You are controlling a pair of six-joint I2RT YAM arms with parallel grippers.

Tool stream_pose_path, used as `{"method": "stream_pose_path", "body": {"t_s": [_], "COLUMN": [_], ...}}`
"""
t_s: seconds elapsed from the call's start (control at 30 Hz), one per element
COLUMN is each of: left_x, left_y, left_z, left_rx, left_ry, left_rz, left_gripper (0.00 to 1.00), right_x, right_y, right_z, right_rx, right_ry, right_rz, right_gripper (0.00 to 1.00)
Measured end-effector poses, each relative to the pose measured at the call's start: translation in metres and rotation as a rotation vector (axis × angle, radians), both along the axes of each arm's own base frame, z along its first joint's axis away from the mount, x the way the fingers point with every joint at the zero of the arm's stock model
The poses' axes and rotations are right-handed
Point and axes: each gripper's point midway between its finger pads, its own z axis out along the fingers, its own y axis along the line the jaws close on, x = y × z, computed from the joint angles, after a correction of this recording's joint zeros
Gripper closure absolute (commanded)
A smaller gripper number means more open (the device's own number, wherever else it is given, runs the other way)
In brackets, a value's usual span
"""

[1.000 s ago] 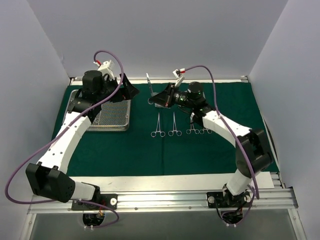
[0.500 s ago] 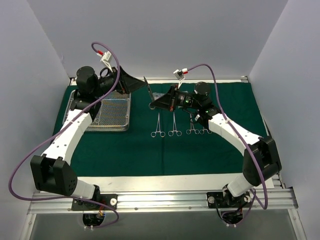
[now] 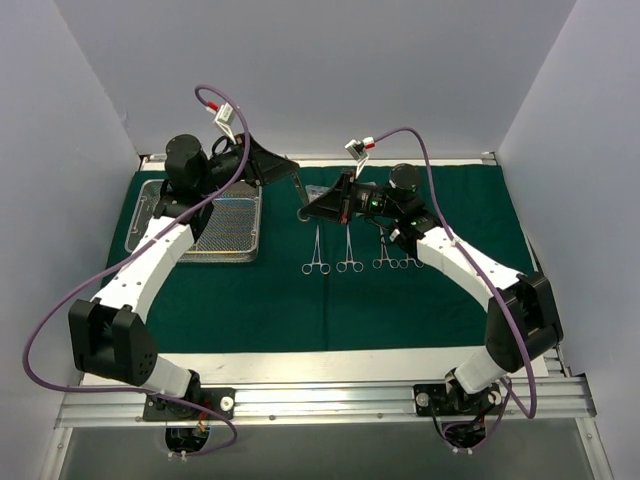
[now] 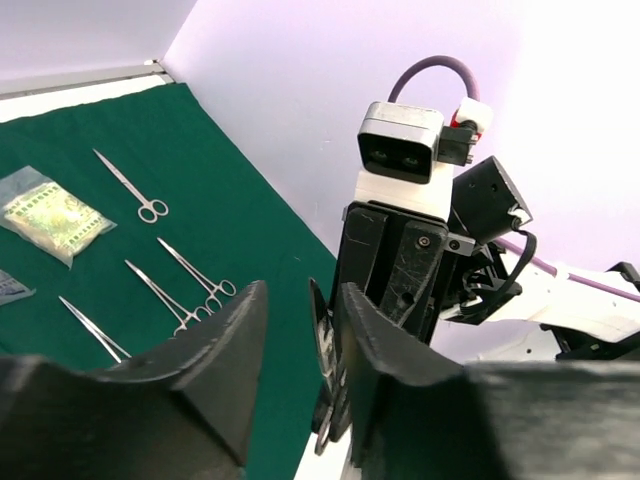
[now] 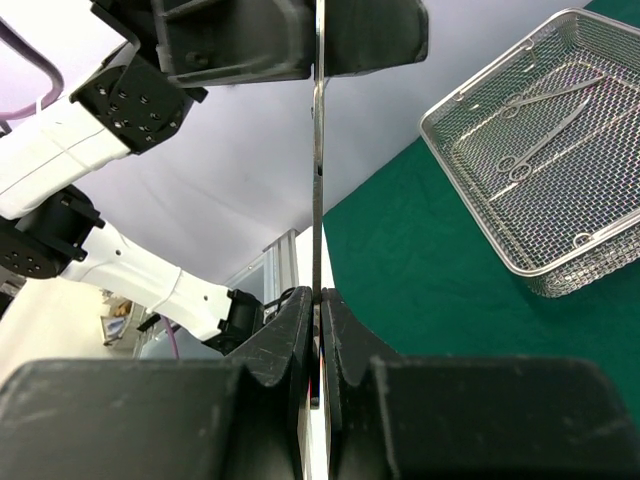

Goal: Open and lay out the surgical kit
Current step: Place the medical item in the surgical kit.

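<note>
holding a slim steel clamp (image 5: 318,150) aloft over the dark green cloth (image 3: 420,300), the right gripper (image 5: 318,300) pinches one end tight while the left gripper (image 4: 300,295) straddles the other, jaws partly apart.

Plain, pale lilac-white panels close in the table (image 3: 330,362) on three sides: a back wall (image 3: 320,70) behind it, a left wall (image 3: 50,150) and a right wall (image 3: 590,150) flanking it. An aluminium rail (image 3: 330,398) runs along its near edge. The light is soft and even.
</note>
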Motion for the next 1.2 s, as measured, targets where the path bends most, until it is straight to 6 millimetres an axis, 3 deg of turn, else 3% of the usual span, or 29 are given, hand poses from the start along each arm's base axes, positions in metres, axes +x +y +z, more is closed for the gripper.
{"method": "stream_pose_path", "body": {"t_s": [0.23, 0.33, 0.5, 0.7, 0.77, 1.03, 1.2], "left_x": [-0.002, -0.003, -0.003, 0.004, 0.006, 0.008, 0.008], "left_y": [-0.01, -0.012, -0.012, -0.01, -0.008, -0.004, -0.006], "left_z": [-0.001, 0.0, -0.004, -0.016, -0.019, -0.025, -0.03], "left_rx": [-0.018, -0.026, -0.029, 0.002, 0.013, 0.057, 0.077], "left_ry": [0.005, 0.006, 0.014, 0.02, 0.022, 0.022, 0.041], "left_rz": [-0.014, -0.018, -0.015, 0.022, 0.039, 0.105, 0.128], "left_gripper": [0.81, 0.89, 0.96, 0.98, 0.98, 0.98, 0.98], "right_x": [-0.001, 0.0, 0.001, 0.014, 0.018, 0.033, 0.028], "right_y": [0.0, 0.0, 0.0, -0.006, -0.011, -0.033, -0.022], "right_z": [0.0, -0.001, -0.007, -0.024, -0.023, 0.014, 0.014], "right_rx": [-0.001, -0.002, -0.018, -0.139, -0.183, -0.316, -0.403], "right_ry": [0.002, 0.002, 0.008, -0.008, -0.036, -0.195, -0.252], "right_rz": [0.005, 0.004, -0.003, -0.077, -0.116, -0.316, -0.373], "right_gripper": [1.0, 0.92, 0.77, 0.48, 0.45, 0.45, 0.5]}}
